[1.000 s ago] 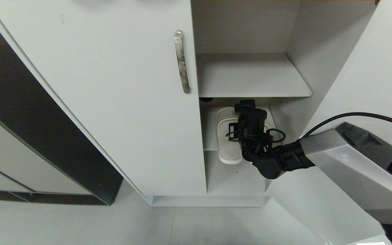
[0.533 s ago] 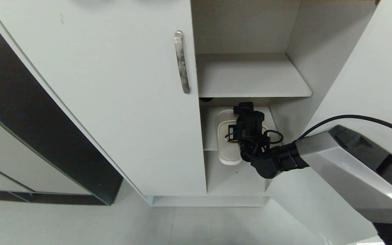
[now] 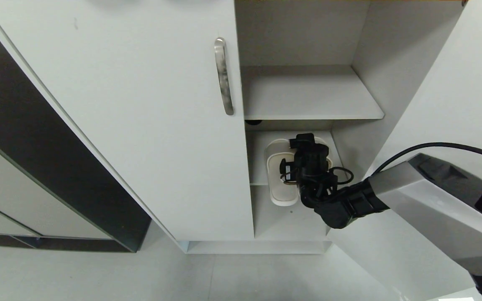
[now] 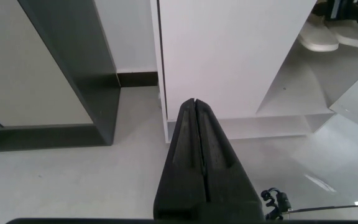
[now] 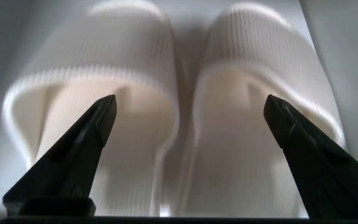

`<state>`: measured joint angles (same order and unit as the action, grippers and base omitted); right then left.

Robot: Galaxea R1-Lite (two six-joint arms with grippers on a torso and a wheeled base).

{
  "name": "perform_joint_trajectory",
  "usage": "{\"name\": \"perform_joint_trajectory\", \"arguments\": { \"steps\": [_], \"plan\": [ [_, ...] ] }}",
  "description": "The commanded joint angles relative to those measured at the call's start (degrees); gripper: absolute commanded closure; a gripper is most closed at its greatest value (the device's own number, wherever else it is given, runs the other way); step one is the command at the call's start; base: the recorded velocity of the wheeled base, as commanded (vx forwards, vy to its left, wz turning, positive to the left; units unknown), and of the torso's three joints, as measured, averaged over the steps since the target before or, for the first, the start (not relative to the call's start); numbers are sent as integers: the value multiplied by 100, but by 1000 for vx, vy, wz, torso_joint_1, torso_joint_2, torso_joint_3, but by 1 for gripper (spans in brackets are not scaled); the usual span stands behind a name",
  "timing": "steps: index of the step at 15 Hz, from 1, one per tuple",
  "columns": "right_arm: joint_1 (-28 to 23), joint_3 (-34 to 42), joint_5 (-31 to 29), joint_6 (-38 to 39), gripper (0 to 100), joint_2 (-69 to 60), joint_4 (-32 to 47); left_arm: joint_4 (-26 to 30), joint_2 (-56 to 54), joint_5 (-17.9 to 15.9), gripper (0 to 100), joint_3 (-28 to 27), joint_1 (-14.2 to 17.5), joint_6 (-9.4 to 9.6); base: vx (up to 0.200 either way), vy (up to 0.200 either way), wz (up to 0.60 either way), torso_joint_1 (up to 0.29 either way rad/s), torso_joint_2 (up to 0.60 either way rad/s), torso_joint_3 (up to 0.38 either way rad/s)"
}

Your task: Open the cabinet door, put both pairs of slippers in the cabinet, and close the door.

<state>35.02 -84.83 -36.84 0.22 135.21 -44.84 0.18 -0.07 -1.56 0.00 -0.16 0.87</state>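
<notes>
A pair of white slippers (image 3: 275,184) lies side by side on the cabinet's middle shelf (image 3: 254,167), heels near the shelf's front edge. My right gripper (image 3: 303,140) is inside the cabinet just above them, partly covering them in the head view. In the right wrist view its fingers (image 5: 73,162) stand wide open over the two slippers (image 5: 110,68), gripping nothing. My left gripper (image 4: 194,106) is shut and empty, low above the floor in front of the cabinet, with the slippers (image 4: 328,34) seen far off.
The cabinet's right door (image 3: 454,83) stands swung open beside my right arm. The left door (image 3: 119,104) is closed, with a metal handle (image 3: 223,75). An upper shelf (image 3: 308,96) and a bottom shelf (image 3: 285,221) are bare. Grey floor (image 3: 140,276) lies in front.
My right gripper has drawn back a little toward the cabinet's front, uncovering more of the slippers. The slippers have been set down on the shelf and released.
</notes>
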Motion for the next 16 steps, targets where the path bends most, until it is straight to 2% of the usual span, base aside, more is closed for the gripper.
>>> {"name": "perform_joint_trajectory", "arguments": {
  "steps": [1,2,4,5,6,7,11,14,16],
  "plan": [
    [119,600,-25,4,0,-478,-236,-1,7,-2,100,0,-2,1,0,0,0,0,0,0],
    [224,1224,-60,4,0,-785,-482,-1,7,-2,100,0,-2,1,0,0,0,0,0,0],
    [338,1962,-60,4,0,-1058,-913,-1,7,-2,100,0,-2,1,0,0,0,0,0,0],
    [347,2006,-69,4,0,-1066,-957,-1,7,-2,100,0,-2,1,0,0,0,0,0,0],
    [470,2577,-69,4,0,-1339,-1308,-1,7,-2,100,0,-2,10,0,0,0,0,0,0],
    [514,2735,-69,4,0,-1409,-1343,-1,7,-2,100,0,-2,10,0,0,0,0,0,0],
    [998,4133,-69,22,0,-1919,-2214,-1,7,-2,100,0,-2,28,0,0,0,0,0,0],
    [1086,4256,-69,4,0,-1928,-2354,-1,7,-11,100,0,-2,36,0,0,0,0,0,0],
    [1086,4265,-69,13,0,-1893,-2372,-1,7,-11,100,0,-2,36,-200,0,0,2,0,-2]
  ]
}}
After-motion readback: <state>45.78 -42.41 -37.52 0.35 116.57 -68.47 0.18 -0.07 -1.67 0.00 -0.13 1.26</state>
